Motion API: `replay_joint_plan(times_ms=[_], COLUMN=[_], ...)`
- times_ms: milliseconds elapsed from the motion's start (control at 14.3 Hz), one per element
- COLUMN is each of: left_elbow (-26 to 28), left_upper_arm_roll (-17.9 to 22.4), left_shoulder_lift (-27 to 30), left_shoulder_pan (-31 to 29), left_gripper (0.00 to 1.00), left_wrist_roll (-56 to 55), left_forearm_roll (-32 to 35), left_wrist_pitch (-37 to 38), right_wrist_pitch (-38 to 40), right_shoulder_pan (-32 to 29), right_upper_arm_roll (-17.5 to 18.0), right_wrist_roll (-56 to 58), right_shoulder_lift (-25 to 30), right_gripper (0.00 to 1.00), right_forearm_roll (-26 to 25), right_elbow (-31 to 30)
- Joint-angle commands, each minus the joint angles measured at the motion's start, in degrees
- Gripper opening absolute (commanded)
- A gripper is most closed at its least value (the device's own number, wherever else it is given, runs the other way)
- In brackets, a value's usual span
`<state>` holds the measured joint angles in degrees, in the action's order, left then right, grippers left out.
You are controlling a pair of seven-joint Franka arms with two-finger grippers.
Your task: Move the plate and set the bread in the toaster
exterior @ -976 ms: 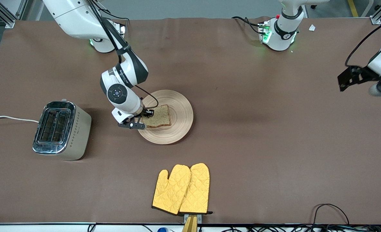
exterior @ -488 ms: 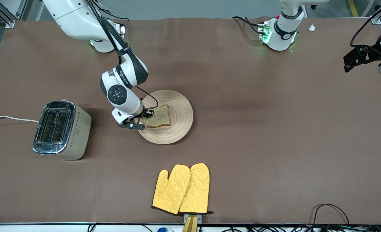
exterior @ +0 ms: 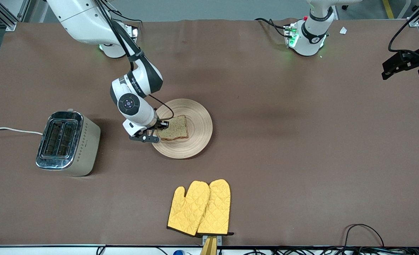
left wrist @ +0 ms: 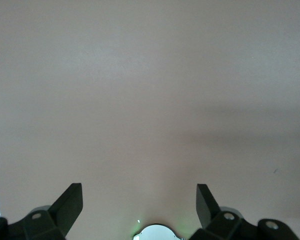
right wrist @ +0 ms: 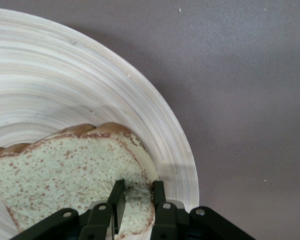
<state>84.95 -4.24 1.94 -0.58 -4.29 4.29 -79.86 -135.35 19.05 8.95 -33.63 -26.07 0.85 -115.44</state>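
The round beige plate (exterior: 195, 117) lies mid-table with the speckled bread (exterior: 174, 128) on it. My right gripper (exterior: 157, 129) is down at the plate's edge toward the toaster, partly open and closing at the bread's crust edge. In the right wrist view the fingers (right wrist: 121, 199) stand apart at the corner of the bread (right wrist: 60, 170) over the plate (right wrist: 65, 75). The cream and chrome toaster (exterior: 67, 142) stands toward the right arm's end of the table, slots up. My left gripper (exterior: 401, 65) is raised at the left arm's end of the table, open and empty (left wrist: 139, 202).
A pair of yellow oven mitts (exterior: 200, 208) lies nearer to the front camera than the plate. The toaster's white cord (exterior: 11, 130) runs off the table's end. Cables lie along the front edge.
My left arm has drawn up and away toward its end of the table. My right gripper and the bread have hardly moved.
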Motion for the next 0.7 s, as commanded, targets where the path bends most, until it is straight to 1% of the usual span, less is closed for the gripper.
replay_joint_plan(times_ms=[0, 209, 348, 488, 627], left_elbow=[0.48, 0.39, 0.39, 0.39, 0.31], left_upper_arm_roll=[0.02, -0.06, -0.06, 0.02, 0.11], left_shoulder_lift=[0.87, 0.87, 0.87, 0.96, 0.96], left_shoulder_pan=[0.06, 0.14, 0.14, 0.06, -0.03], left_gripper=[1.00, 1.00, 1.00, 1.00, 1.00], left_wrist_roll=[-0.63, -0.63, -0.55, 0.15, 0.60], left_forearm_roll=[-0.52, -0.51, -0.60, -0.69, -0.69], left_wrist_pitch=[0.41, 0.41, 0.50, 0.50, 0.50], right_wrist_pitch=[-0.97, -1.85, -2.81, -2.90, -2.38], right_shoulder_pan=[-0.33, -0.33, -0.24, -0.06, -0.41], right_upper_arm_roll=[0.28, 0.28, 0.28, 0.28, 0.28], right_wrist_roll=[-1.00, -1.00, -0.91, -1.00, -1.00], right_shoulder_lift=[-0.65, -1.17, -1.52, -1.70, -1.70], right_gripper=[0.27, 0.22, 0.16, 0.07, 0.03], right_forearm_roll=[0.21, 0.21, 0.21, 0.21, 0.21], right_elbow=[-0.14, -0.14, -0.14, -0.14, 0.12])
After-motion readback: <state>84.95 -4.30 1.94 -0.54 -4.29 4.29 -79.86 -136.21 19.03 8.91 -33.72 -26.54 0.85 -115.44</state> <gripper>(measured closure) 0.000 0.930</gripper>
